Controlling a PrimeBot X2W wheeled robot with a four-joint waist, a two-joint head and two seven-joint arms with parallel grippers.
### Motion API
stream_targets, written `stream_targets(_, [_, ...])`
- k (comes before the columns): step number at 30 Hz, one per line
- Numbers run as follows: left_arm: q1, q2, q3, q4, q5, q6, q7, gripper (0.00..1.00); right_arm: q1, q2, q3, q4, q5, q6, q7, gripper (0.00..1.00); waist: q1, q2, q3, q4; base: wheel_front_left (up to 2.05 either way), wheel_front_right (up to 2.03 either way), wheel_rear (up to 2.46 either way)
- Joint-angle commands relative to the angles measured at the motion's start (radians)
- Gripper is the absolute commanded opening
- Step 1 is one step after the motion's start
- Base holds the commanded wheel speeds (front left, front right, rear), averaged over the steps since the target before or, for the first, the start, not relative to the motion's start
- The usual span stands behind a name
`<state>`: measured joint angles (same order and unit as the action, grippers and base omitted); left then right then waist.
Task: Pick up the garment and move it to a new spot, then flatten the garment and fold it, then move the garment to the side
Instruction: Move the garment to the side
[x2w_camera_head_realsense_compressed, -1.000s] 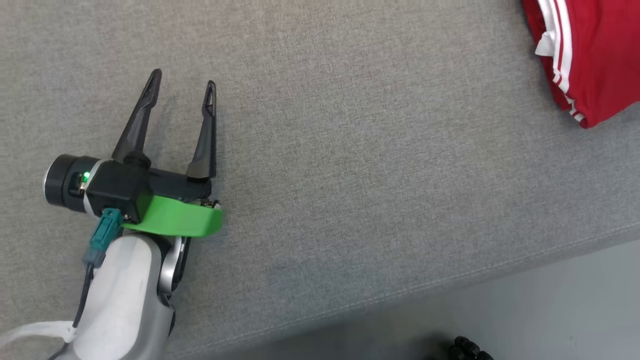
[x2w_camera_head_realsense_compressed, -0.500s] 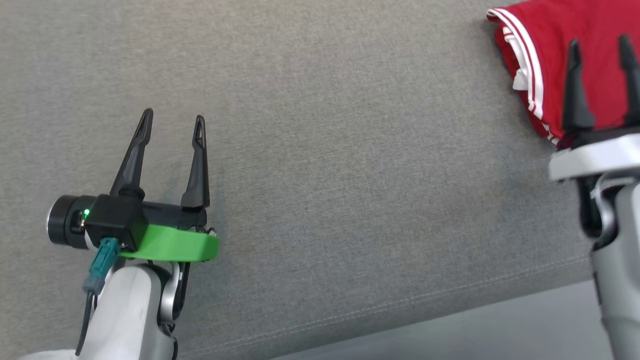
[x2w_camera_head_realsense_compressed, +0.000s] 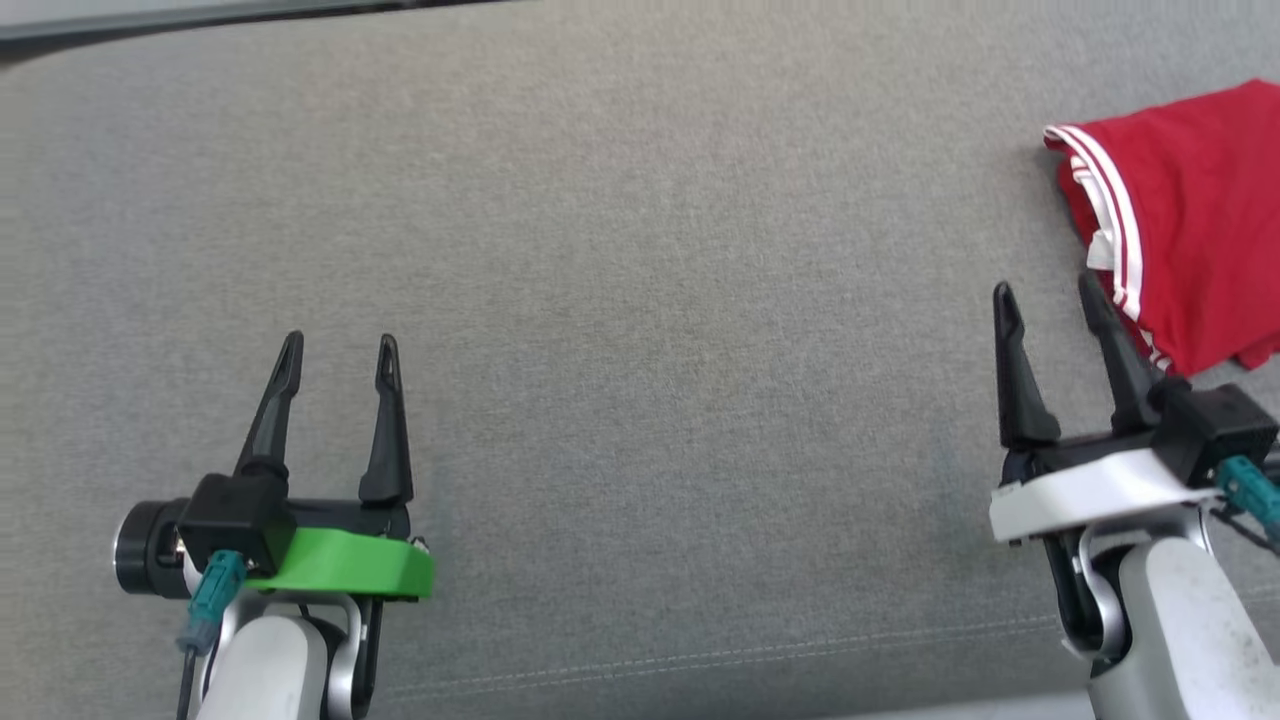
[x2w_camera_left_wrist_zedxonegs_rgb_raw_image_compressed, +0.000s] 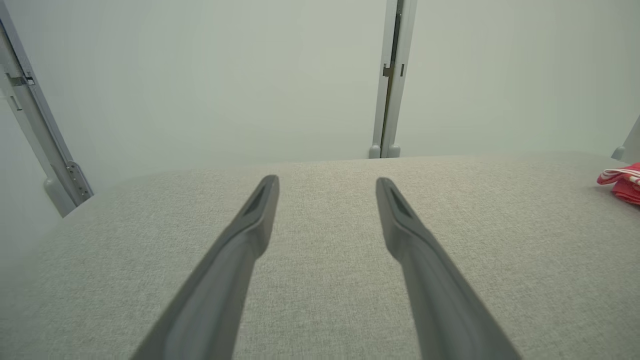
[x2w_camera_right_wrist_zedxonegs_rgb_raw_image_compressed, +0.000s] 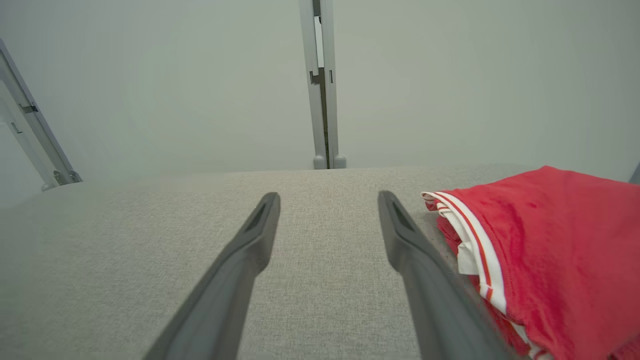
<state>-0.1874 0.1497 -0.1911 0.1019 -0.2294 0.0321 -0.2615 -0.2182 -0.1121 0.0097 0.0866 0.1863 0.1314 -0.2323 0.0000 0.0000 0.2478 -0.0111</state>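
In the head view, the left tool and the right tool are seen over a grey fabric surface. Each has its two dark fingers spread apart, and nothing is held between them. The red garment, trimmed with white stripes, is found folded on the surface just ahead of the right tool and to its outer side, well apart from the left tool.

In the right wrist view, the garment is shown close beside the right-hand finger of the right tool, its striped edge turned towards that finger; whether the two touch cannot be told. In the left wrist view, a small corner of the garment is caught far to the right of the left tool.

A pale wall and a grey upright post ahead of the tools are given by the wrist views.
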Motion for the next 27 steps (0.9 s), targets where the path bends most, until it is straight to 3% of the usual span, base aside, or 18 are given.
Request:
stream_targets(1, [0.012, -0.001, 0.004, 0.0, -0.003, -0.004, -0.004, 1.0, 0.02, -0.001, -0.004, -0.007, -0.008, -0.002, 0.002, 1.0, 0.0, 0.0, -0.059, 0.047, 0.0, 0.0, 0.0])
stream_targets(12, [0.088, -0.006, 0.01, 0.023, -0.002, -0.021, -0.004, 1.0, 0.172, 0.042, 0.012, -0.039, -0.032, -0.001, 0.034, 1.0, 0.0, 0.0, -0.158, 0.047, 0.0, 0.0, 0.0])
stream_targets(27, [0.161, 0.016, 0.026, 0.064, -0.005, 0.011, -0.004, 1.0, 0.258, 0.058, 0.007, -0.063, -0.054, -0.001, 0.062, 1.0, 0.0, 0.0, -0.209, 0.032, 0.0, 0.0, 0.0])
